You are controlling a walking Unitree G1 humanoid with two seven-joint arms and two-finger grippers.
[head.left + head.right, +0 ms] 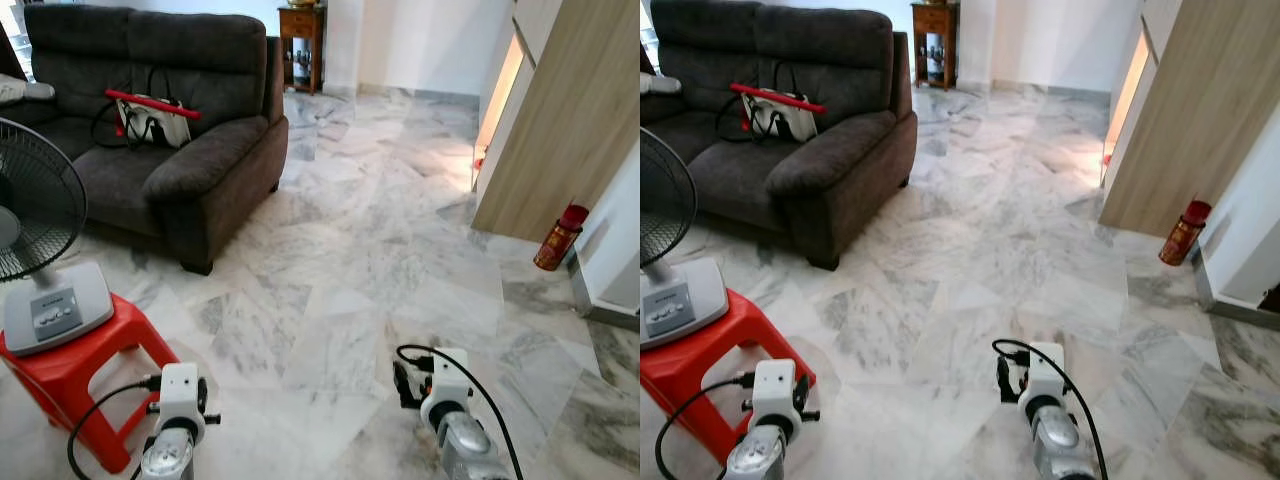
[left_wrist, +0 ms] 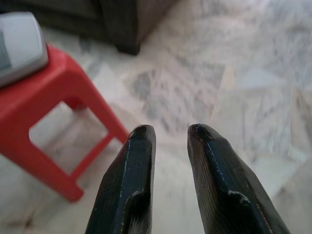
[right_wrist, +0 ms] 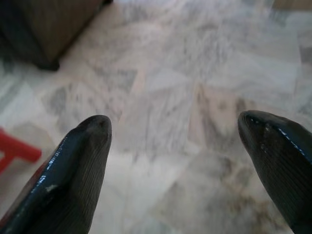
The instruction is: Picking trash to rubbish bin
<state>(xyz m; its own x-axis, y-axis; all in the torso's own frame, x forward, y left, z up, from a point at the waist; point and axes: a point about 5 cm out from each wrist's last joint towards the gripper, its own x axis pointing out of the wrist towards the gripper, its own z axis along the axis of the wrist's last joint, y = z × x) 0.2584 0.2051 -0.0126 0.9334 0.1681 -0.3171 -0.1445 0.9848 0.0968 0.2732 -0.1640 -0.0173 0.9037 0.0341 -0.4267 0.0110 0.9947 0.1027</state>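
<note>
marble floor (image 1: 350,250) under both; left hand (image 2: 168,134) slightly parted, right hand (image 3: 173,126) spread wide (each empty).

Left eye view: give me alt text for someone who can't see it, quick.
A marble floor stretches ahead, with both grippers low in the foreground, left and right, holding nothing. At left a fan stands on a red stool before a dark sofa bearing a bag. A red can stands by the right wall.

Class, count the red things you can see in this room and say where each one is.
3: a red stool under the fan, a red canister by the wall at right, a red-trimmed bag on the sofa. Others may be hidden.
</note>
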